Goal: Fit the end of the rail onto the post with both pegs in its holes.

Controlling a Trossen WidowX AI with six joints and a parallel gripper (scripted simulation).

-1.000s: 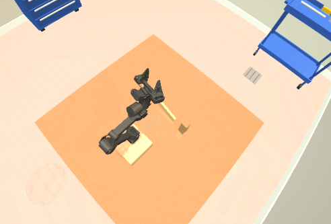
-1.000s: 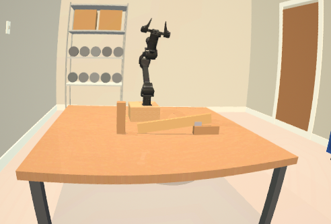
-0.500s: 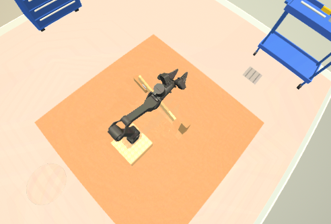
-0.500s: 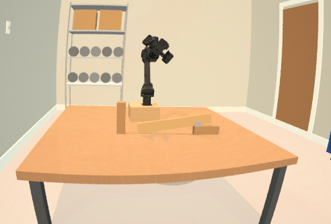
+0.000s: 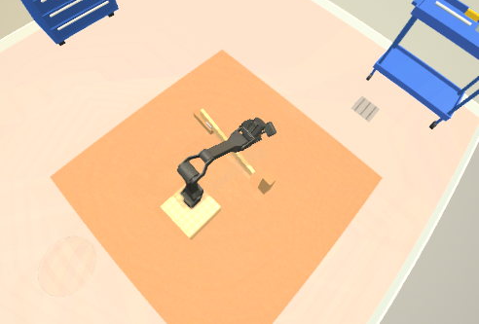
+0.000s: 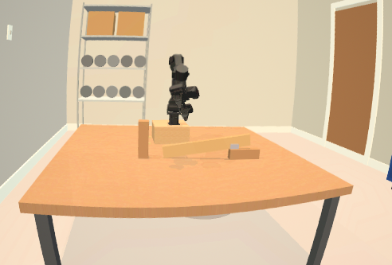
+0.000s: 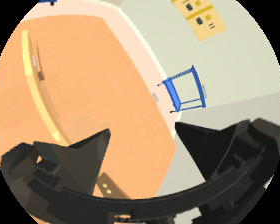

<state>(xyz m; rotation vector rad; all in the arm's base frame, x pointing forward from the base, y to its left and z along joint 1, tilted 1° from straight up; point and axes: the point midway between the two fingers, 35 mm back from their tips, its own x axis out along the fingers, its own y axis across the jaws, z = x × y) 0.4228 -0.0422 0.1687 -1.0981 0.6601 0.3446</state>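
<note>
The pale rail [image 5: 245, 164] [image 6: 199, 146] [image 7: 33, 82] slopes, its near end down on the table and its far part raised at the bracket [image 6: 234, 146] on the low footboard block [image 6: 244, 154] [image 7: 40, 76]. The upright post [image 5: 265, 186] [image 6: 143, 139] [image 7: 114, 188] stands apart from the near end, with a gap between. Two small light pegs show on it in the wrist view. My gripper [image 6: 182, 113] [image 7: 143, 128] is open and empty, above the table and clear of the rail. In the top view the arm hides the rail's middle. The holes in the rail's end cannot be made out.
The arm stands on a pale base block [image 5: 190, 222] [image 6: 171, 134] behind the rail. The orange table [image 5: 219, 266] [image 6: 191, 189] [image 7: 91, 65] has its front edge beyond the post and block. A blue cart [image 5: 414, 76] [image 7: 173, 95] and a shelf rack [image 6: 113, 38] stand away from the table.
</note>
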